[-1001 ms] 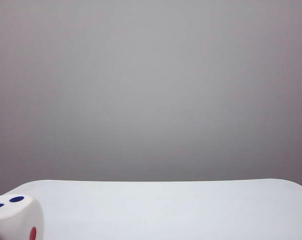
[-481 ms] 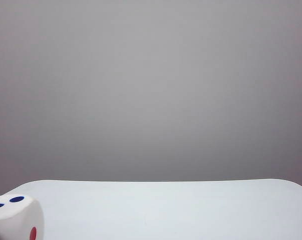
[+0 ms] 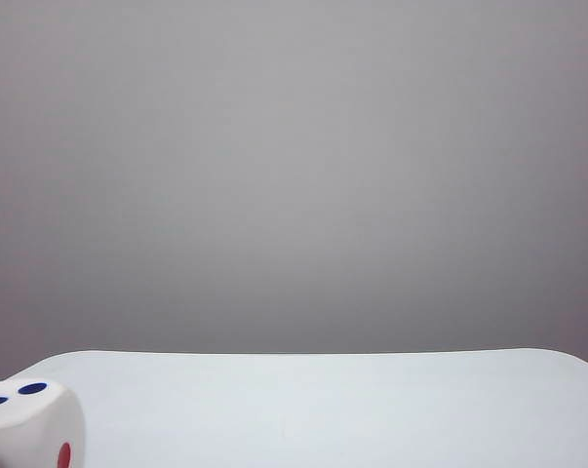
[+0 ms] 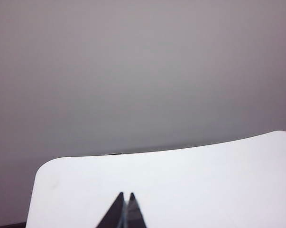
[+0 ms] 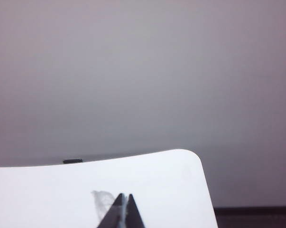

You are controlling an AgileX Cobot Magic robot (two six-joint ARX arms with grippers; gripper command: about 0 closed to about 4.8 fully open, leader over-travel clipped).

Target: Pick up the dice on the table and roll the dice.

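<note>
Grey wall, plain and featureless, behind a smooth white table (image 3: 372, 409) with rounded corners. Nearest the exterior camera, at the table's near left corner, sits the large white rounded-corner dice (image 3: 25, 424), two dark blue pips up, one red pip on its side, resting free. Neither arm shows in that view. On the wrist cameras, the left gripper (image 4: 125, 202) has its dark fingertips pinched together over bare tabletop, holding nothing; the right gripper (image 5: 124, 202) likewise is closed and empty, near the far right corner. Neither wrist view catches the dice, so its bearing from either claw can't be told. Being on the left side, the left arm looks the nearer candidate.
</note>
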